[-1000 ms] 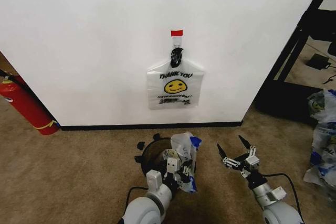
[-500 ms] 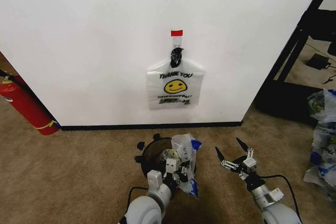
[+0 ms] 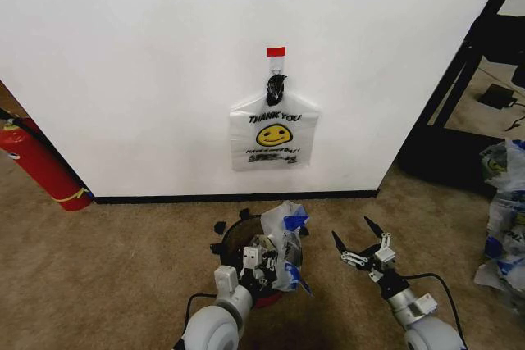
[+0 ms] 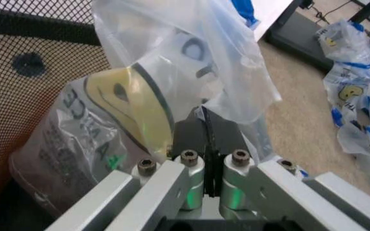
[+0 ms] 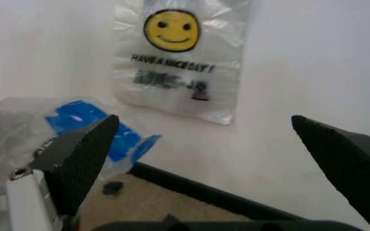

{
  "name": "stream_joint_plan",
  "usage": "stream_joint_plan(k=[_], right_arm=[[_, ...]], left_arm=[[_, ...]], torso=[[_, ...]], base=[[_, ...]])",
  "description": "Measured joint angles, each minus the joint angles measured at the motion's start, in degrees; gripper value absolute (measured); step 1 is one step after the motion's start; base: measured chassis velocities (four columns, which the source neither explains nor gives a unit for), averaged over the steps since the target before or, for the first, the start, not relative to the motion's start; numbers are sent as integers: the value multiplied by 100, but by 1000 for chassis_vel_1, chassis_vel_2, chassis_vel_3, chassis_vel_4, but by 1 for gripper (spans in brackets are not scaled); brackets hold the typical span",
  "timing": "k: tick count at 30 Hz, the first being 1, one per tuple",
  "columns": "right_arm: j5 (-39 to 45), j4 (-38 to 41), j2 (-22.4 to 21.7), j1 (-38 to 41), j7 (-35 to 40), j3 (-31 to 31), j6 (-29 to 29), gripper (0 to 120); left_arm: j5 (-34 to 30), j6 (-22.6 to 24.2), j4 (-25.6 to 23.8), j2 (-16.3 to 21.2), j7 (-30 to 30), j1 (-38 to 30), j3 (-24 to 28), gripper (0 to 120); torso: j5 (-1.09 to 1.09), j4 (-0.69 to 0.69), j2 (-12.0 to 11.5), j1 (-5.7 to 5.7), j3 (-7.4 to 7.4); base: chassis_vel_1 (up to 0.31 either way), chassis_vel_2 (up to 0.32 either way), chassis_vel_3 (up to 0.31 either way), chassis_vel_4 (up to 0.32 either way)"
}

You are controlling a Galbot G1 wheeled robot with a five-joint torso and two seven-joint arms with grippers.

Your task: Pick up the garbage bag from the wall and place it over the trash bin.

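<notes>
A white garbage bag [image 3: 274, 132] with a yellow smiley and "THANK YOU" print hangs from a hook with red tape [image 3: 276, 52] on the wall [image 3: 148, 63]. Below it stands the black mesh trash bin [image 3: 230, 241] with a red base. My left gripper [image 3: 256, 259] is over the bin's mouth, shut on a second crumpled garbage bag [image 3: 287, 230] whose plastic drapes at the bin's right rim. In the left wrist view the gripper [image 4: 205, 124] pinches that bag [image 4: 127, 96] beside the mesh [image 4: 18, 101]. My right gripper [image 3: 350, 229] hovers open to the bin's right, facing the hanging bag [image 5: 178, 57].
A red fire extinguisher [image 3: 37, 163] leans at the wall's left end. A black frame [image 3: 459, 79] stands past the wall's right corner. More plastic bags [image 3: 504, 219] lie on the carpet at far right. A black baseboard [image 3: 238, 197] runs along the wall.
My left gripper has carried the crumpled bag left and farther over the bin's mouth. The right gripper has drifted slightly left and nearer, still open.
</notes>
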Motion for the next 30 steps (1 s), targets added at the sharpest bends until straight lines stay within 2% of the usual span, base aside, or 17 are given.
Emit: stream_joint_plan(k=[5, 6, 10, 14, 24, 30], right_arm=[[738, 123, -56, 103, -126, -597, -690, 100], [738, 123, -56, 103, -126, -597, -690, 100], [1234, 126, -122, 305, -367, -962, -1336, 100], [1514, 133, -149, 497, -457, -1162, -1632, 100], [1652, 195, -303, 797, -379, -1266, -2434, 100], [1661, 62, -297, 849, -471, -1237, -2465, 100]], left_arm=[[113, -30, -89, 7, 99, 114, -22, 0], [113, -30, -89, 7, 99, 114, -22, 0], [178, -63, -146, 24, 176, 217, -52, 0], [208, -80, -193, 23, 209, 266, -63, 0], [246, -85, -213, 4, 206, 278, -64, 0], [243, -82, -254, 20, 187, 277, -65, 0]], torso=[[0, 0, 0, 0, 0], [0, 0, 0, 0, 0], [0, 1, 0, 0, 0], [0, 1, 0, 0, 0], [0, 0, 0, 0, 0], [1, 0, 0, 0, 0]], base=[[0, 0, 0, 0], [0, 0, 0, 0], [0, 0, 0, 0], [0, 0, 0, 0], [0, 0, 0, 0], [0, 0, 0, 0]])
